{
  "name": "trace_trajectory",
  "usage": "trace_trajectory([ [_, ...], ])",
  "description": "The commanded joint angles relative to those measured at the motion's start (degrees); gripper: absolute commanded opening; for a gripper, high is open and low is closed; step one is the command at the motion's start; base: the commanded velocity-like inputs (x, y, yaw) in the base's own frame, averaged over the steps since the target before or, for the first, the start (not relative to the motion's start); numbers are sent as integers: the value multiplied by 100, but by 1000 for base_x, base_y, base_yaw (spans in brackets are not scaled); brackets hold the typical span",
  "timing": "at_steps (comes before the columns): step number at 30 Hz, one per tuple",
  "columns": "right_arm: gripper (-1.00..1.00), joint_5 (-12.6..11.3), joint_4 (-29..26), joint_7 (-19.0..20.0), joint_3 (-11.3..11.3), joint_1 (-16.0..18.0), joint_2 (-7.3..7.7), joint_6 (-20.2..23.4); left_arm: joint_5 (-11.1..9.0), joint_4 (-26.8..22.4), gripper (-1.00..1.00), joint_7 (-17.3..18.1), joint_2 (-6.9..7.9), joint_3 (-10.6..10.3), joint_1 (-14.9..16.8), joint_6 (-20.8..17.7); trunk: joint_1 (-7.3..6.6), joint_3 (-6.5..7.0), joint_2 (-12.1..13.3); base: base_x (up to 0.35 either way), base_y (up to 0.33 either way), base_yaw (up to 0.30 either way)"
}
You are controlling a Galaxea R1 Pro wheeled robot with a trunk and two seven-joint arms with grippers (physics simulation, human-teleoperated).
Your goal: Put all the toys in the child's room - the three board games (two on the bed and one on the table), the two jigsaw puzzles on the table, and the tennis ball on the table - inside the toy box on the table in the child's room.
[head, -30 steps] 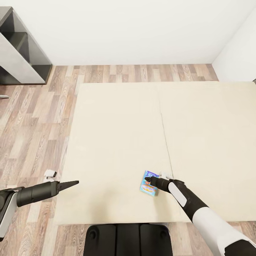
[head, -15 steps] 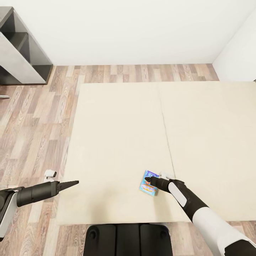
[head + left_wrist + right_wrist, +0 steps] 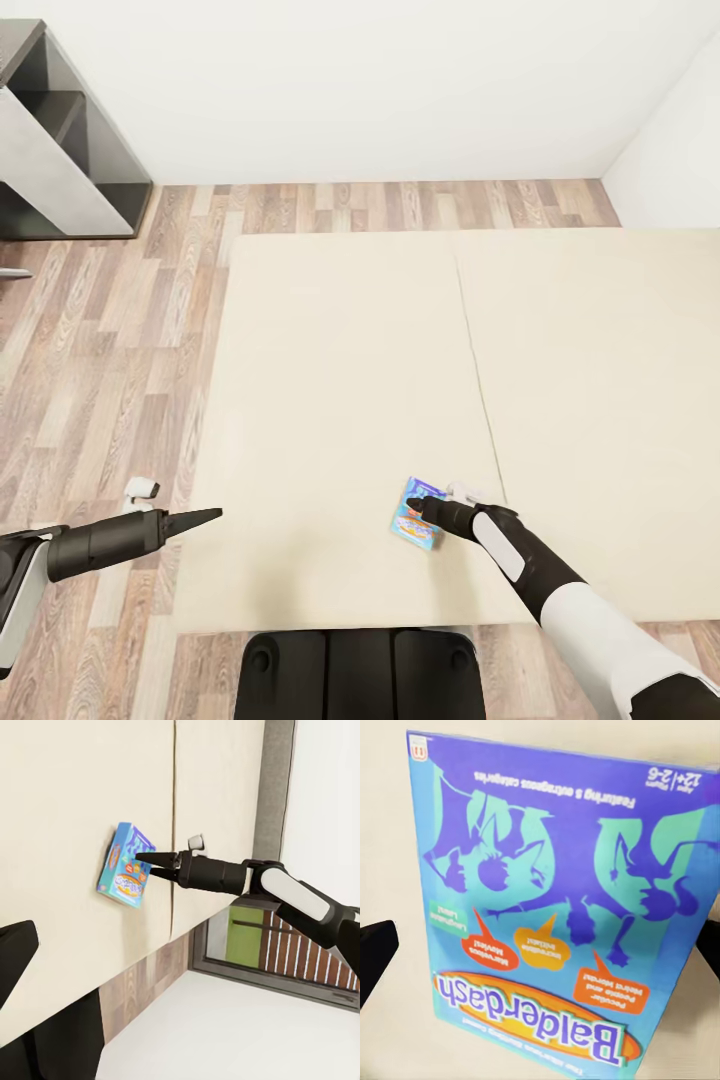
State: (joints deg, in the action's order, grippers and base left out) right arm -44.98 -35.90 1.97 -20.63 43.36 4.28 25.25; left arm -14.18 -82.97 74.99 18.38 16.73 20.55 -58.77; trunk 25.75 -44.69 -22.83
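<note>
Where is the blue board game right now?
In the head view, the blue board game is held by the right gripper, above the bed near its front edge.

Your right gripper (image 3: 416, 505) covers part of the blue board game (image 3: 412, 527) in the head view, and its print there is too small to read. In the right wrist view the box (image 3: 555, 907) runs off the lower edge, so you lose its bottom line of print, and the small lettering is blurred. Only dark finger (image 3: 375, 949) tips enter at the sides, so you cannot tell from that view alone whether they touch the box. The bed (image 3: 330, 400) is cut off at the right edge of the head view.
</note>
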Motion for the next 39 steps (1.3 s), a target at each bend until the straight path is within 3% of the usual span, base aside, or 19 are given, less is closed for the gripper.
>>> trace_trajectory([
  [1,100,-2,-5,5,-20,2,5,15,-12,0,100,7,2,2,2,-47,3,-6,-9,0,48,0],
  [39,100,3,-5,-10,-20,6,2,10,-15,0,100,7,7,6,2,-47,3,-6,-9,0,90,0],
])
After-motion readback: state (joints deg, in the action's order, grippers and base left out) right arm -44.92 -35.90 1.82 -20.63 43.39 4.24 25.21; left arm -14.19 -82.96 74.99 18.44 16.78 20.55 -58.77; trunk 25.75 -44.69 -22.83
